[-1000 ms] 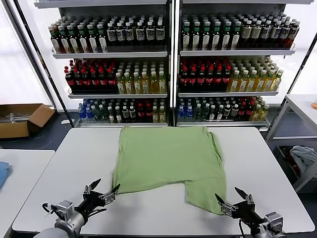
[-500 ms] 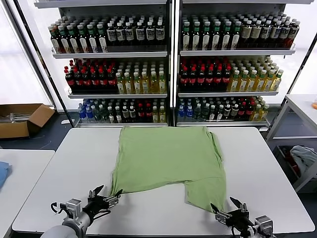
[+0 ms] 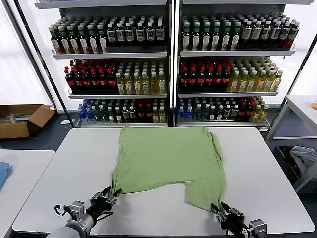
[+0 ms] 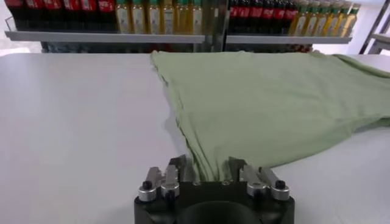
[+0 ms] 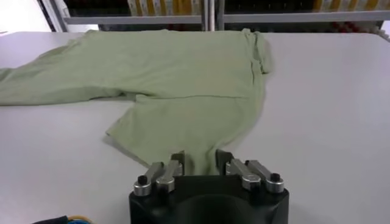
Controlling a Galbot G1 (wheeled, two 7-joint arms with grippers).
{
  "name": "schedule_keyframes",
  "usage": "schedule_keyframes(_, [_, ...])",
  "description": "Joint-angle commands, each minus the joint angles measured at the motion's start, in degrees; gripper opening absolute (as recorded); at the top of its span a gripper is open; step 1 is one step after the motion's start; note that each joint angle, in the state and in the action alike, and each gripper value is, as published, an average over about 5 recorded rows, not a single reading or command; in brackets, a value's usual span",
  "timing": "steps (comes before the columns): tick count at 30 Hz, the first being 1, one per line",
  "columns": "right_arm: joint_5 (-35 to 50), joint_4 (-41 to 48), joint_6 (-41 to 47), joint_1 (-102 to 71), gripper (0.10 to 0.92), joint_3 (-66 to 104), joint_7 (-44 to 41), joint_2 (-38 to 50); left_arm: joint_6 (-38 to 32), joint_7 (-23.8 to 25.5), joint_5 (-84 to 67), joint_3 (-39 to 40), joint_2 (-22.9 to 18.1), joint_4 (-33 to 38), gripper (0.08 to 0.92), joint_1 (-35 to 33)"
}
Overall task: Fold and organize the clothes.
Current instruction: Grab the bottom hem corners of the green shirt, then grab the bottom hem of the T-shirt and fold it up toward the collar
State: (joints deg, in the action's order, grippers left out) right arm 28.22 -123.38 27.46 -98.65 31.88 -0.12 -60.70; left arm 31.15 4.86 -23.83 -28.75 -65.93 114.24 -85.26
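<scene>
The light green polo shirt (image 3: 168, 158) lies spread on the white table (image 3: 74, 163), its near hem uneven, with a flap hanging lower on the right. My left gripper (image 3: 110, 195) is at the shirt's near left corner, and in the left wrist view (image 4: 208, 173) its jaws are closing around gathered fabric of the shirt (image 4: 274, 103). My right gripper (image 3: 220, 210) is at the near right corner of the flap. In the right wrist view (image 5: 199, 161) its jaws are closing around the shirt's (image 5: 183, 79) edge. Collar, buttons and patch are hidden.
Shelves of bottles (image 3: 168, 74) stand behind the table. A cardboard box (image 3: 20, 119) sits on the floor at far left. A side table with a blue fabric piece (image 3: 2, 173) is at left. A grey-white cloth bundle (image 3: 304, 156) lies on a rack at right.
Both grippers were open a little short of the shirt's near corners. They moved down onto the corners and their fingers began closing on the fabric.
</scene>
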Motion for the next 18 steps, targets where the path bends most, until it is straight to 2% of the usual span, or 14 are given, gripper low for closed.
schedule_keyframes(1, [0.16,0.26,-1.42,-0.18,0.158,-0.45,-0.32,-0.39,-0.32,-0.82,1.38,0.90,-0.36,0.00,0.368,-0.30])
schedule_keyframes(5, [0.23,0.35,-4.57,-0.19,0.106,-0.07,-2.70,-0.60,-2.52,-2.58,1.42,0.62,-0.74,0.20,0.255,-0.03])
schedule_keyframes(11, [0.91,-0.75,-8.99,-2.22,0.106,1.33,-7.55,-0.65,-4.33,-4.02,1.60,-0.57,-0.95,4.08,0.103,-1.51])
schedule_keyframes(18, [-0.77,-6.43,-14.17,-13.90,0.106,5.83,-14.09,0.87,-3.53,-4.66,-0.05,-4.64,0.33,12.17,0.083,-8.08])
